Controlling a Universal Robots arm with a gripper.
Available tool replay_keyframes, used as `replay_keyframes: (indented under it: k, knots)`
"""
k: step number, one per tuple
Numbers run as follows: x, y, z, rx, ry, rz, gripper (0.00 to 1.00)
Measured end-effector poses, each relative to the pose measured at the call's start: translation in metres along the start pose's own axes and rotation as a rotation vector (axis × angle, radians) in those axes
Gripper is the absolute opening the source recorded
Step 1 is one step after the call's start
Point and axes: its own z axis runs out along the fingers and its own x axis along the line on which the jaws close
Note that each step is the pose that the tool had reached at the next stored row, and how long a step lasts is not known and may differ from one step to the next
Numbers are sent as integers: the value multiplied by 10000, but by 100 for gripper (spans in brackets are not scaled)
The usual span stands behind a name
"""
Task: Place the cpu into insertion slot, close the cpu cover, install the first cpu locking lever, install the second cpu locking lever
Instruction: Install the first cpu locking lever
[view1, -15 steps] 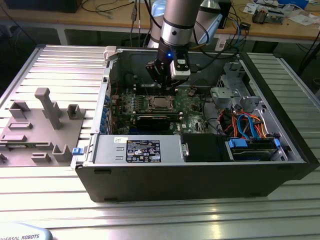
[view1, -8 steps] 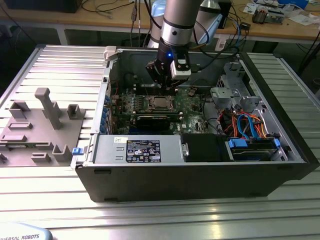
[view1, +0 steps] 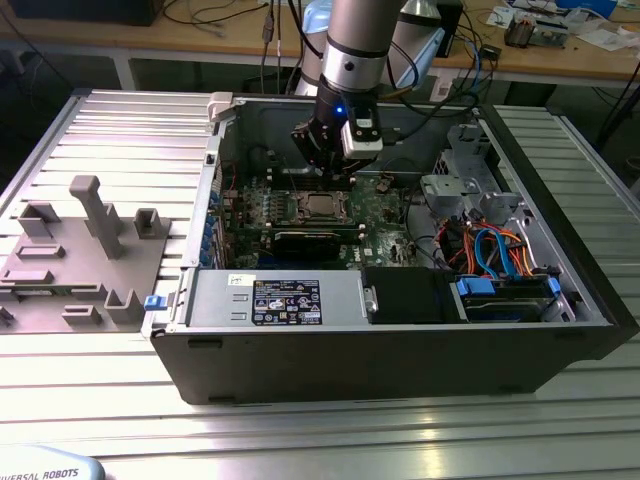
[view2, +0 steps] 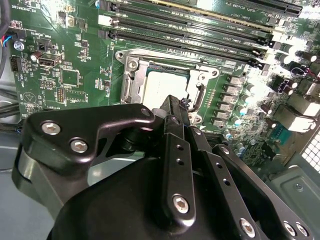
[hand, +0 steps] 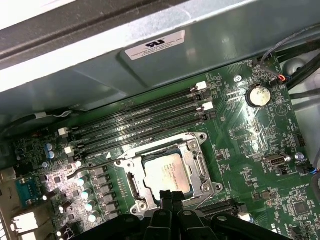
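Note:
The cpu (hand: 167, 172) lies flat in the socket on the green motherboard, its silvery top showing. It is also seen in the second wrist view as the cpu (view2: 165, 82) and in the exterior view as the cpu (view1: 322, 205). The cpu cover (hand: 199, 161) lies down around it as a metal frame (view2: 131, 75). A thin wire lever (hand: 95, 167) angles out from the socket's corner. My gripper (hand: 169, 196) hangs just above the socket's edge, its black fingers (view2: 175, 145) together with nothing between them. From outside, the gripper (view1: 327, 175) sits over the socket inside the open case.
Black memory slots (hand: 145, 117) run beside the socket, and a coin battery (hand: 258, 96) sits nearby. The case holds a power supply (view1: 285, 300), a drive cage (view1: 470, 180) and coloured cables (view1: 500, 250). A grey fixture (view1: 80, 250) stands on the table at the exterior view's left.

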Motion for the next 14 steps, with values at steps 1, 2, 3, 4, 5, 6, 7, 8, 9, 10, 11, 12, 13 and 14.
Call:
replay_keyframes:
  k: [1,2,3,4,5,6,7,8,9,10,11,12,13,14]
  knots:
    - [0,0,0,0,0,-7,11]
    - [0,0,0,1,0,-16,11]
    - [0,0,0,3,-1,-31,11]
    - [0,0,0,3,-1,-45,11]
    - [0,0,0,-9,2,-67,11]
    - [1,0,0,-41,12,-83,11]
    - [1,0,0,-61,18,-95,11]
    - [0,0,0,-78,24,-116,11]
    - [0,0,0,-99,30,-130,11]
    - [0,1,0,-107,32,-143,11]
    - [0,1,1,-108,33,-164,11]
    - [0,0,0,-110,34,-174,11]
    - [0,0,0,-118,37,-184,11]
    - [0,0,0,-123,37,-196,11]
